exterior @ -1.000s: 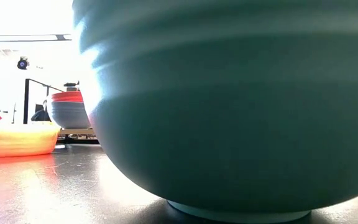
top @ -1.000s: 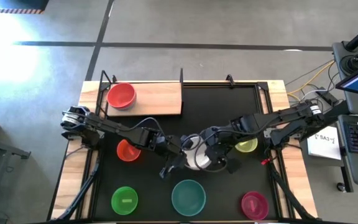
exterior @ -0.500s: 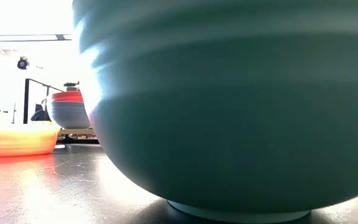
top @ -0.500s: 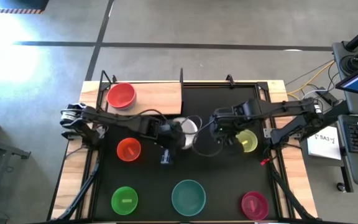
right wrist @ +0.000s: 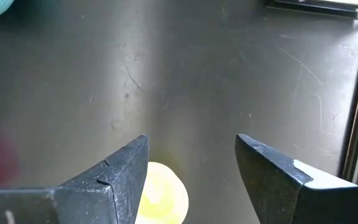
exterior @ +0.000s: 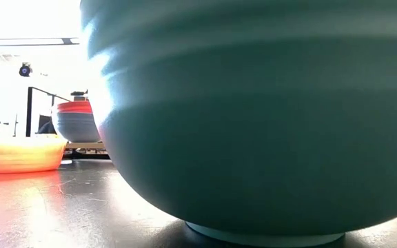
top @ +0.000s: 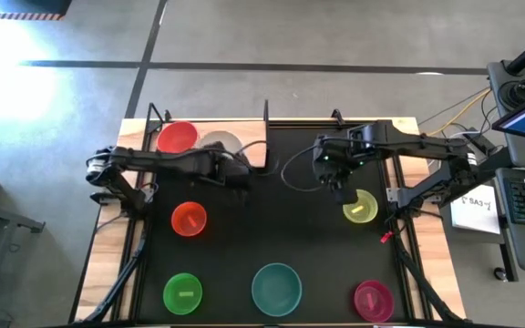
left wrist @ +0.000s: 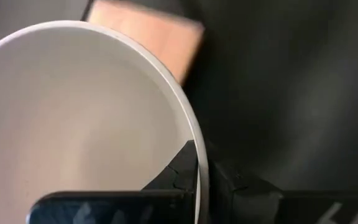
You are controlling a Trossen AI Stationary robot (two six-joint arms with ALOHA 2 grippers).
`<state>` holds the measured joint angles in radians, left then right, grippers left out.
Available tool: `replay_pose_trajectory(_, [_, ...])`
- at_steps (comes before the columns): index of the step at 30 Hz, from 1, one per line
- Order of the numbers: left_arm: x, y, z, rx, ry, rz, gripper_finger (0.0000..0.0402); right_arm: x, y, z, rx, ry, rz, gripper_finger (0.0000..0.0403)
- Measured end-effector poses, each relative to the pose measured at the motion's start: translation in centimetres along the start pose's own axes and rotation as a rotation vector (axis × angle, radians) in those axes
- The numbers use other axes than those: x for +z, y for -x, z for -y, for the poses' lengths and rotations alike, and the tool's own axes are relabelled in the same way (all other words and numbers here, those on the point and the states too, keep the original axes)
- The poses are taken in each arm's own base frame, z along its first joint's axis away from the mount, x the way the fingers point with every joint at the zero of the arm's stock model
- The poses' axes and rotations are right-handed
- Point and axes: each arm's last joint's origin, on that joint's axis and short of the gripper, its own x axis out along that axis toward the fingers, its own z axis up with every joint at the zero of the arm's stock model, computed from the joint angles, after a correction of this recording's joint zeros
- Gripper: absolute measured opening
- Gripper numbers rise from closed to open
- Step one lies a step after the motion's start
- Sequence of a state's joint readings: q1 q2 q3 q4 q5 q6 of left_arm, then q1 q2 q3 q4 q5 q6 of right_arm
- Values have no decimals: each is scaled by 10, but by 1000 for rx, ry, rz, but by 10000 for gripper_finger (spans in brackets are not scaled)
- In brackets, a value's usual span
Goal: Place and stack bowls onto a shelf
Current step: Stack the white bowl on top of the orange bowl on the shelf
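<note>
The left gripper, clamped on the white bowl's rim, holds it over the shelf, at 3 o'clock of the red bowl. Lowering it level onto bare board seems best. The right gripper, fingers apart, hovers above the empty yellow-green bowl.

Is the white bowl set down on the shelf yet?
Cannot tell: left gripper grips the white bowl by its rim, over the shelf.

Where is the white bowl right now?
In the high view, the white bowl is over the shelf, right of the red bowl, gripped by the left end effector.
</note>
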<state>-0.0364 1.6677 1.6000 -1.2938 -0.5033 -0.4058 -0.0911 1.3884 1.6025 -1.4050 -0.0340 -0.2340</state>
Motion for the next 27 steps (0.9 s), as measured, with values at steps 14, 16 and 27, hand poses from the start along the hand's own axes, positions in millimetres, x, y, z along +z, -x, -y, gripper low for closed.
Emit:
replay_pose_trajectory(14, [-7,-18,-92,203,241,-131,0,-8,-8,0,30,-15,-23,228])
replay_pose_trajectory(16, [-11,-24,-104,220,273,-153,0,-10,-13,-1,36,-14,-46,228])
replay_pose_trajectory(27, [-40,-61,-128,248,399,-230,0,-23,-44,-3,69,37,-164,228])
